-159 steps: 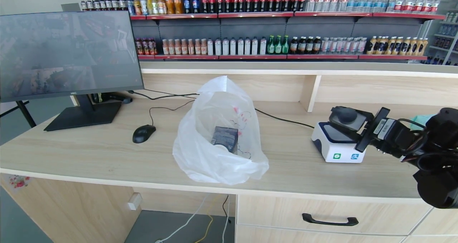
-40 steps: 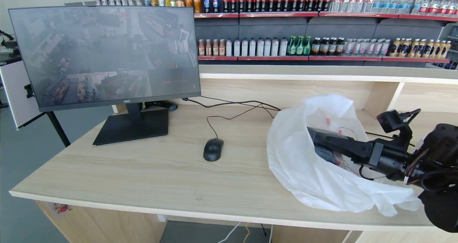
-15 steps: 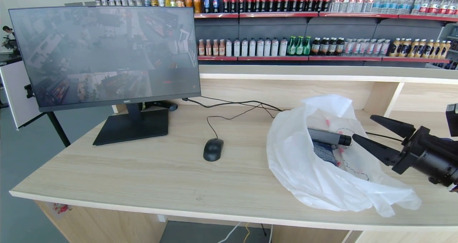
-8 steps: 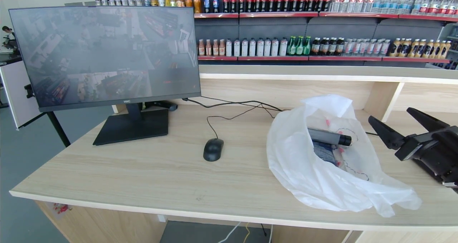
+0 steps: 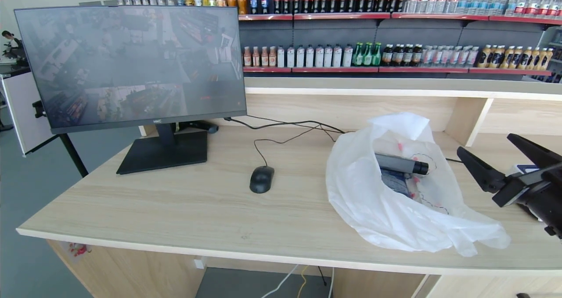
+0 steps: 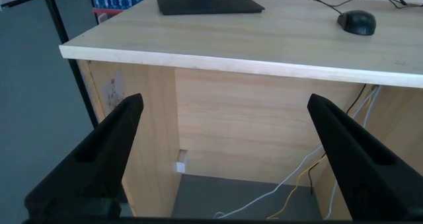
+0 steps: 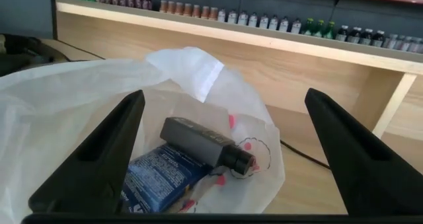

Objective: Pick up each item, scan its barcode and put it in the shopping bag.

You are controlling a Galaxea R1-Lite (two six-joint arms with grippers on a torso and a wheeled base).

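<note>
A white, see-through plastic shopping bag (image 5: 386, 210) lies slumped on the right part of a pale wood surface (image 5: 175, 201), its mouth open toward the robot's right arm. Inside rests a dark grey tube (image 5: 397, 163) with a black cap, lying on its side across a blue packet (image 5: 395, 181). The packet's white print is too small to read. The bag's far wall carries small red and dark printed marks.

The right end effector (image 5: 484, 142) hangs just to the right of the bag, above the surface, its two black fingers spread wide and gripping nothing. The left end effector (image 6: 225, 100) is low, in front of the surface's front edge, fingers also spread and empty.

Left of the bag sit a black wired mouse (image 5: 262, 179) and a monitor (image 5: 131, 61). Shelves of bottled drinks (image 5: 351, 56) line the wall behind.
</note>
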